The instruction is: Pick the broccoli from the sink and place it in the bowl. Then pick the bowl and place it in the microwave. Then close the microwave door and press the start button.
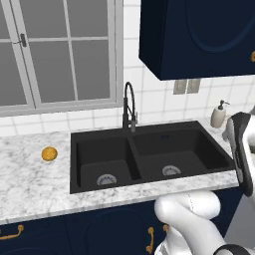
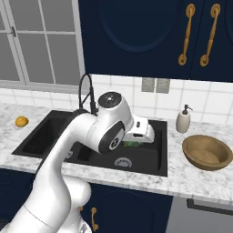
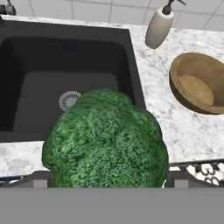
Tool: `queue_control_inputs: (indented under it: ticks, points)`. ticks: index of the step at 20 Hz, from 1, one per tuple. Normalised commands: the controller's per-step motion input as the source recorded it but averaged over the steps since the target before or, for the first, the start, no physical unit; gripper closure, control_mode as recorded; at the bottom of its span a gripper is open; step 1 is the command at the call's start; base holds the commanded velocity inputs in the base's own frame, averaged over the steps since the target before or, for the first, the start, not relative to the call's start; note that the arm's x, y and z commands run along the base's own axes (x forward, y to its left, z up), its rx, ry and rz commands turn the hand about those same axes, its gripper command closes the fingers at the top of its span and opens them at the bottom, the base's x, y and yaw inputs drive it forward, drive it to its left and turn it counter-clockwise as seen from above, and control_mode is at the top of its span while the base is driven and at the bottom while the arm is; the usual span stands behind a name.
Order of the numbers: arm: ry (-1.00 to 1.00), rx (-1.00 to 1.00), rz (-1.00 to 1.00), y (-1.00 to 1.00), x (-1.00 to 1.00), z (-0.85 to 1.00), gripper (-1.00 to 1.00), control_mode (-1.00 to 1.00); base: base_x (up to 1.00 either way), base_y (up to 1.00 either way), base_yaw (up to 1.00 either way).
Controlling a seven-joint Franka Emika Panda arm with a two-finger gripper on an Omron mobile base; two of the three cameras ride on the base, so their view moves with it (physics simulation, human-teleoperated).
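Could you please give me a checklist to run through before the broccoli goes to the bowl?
1. Broccoli between the fingers of the gripper, clear of the sink floor: ok.
2. Grip firm enough to carry it: cannot tell.
3. Bowl upright and empty on the counter: ok.
4. Broccoli above the bowl: not ok, it hangs in front of the sink.
5. Soap bottle out of the way: ok, it stands behind the bowl, apart from it.
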Motion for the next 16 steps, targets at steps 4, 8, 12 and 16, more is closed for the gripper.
queue_control_inputs:
  ticks: [4, 8, 12, 16]
  points:
    - [0.05, 0.0, -0.22, -0.99, 0.22, 0.0, 1.0, -1.0, 0.0, 0.0, 0.0]
    - [-0.04, 0.01, -0.21, -0.99, 0.2, 0.0, 1.0, -1.0, 0.0, 0.0, 0.0]
    - [-0.03, 0.02, -0.19, -0.91, 0.35, 0.0, 1.0, -1.0, 0.0, 0.0, 0.0]
    - [0.0, 0.05, -0.16, -0.79, 0.27, -0.01, 1.0, -1.0, 0.0, 0.0, 0.0]
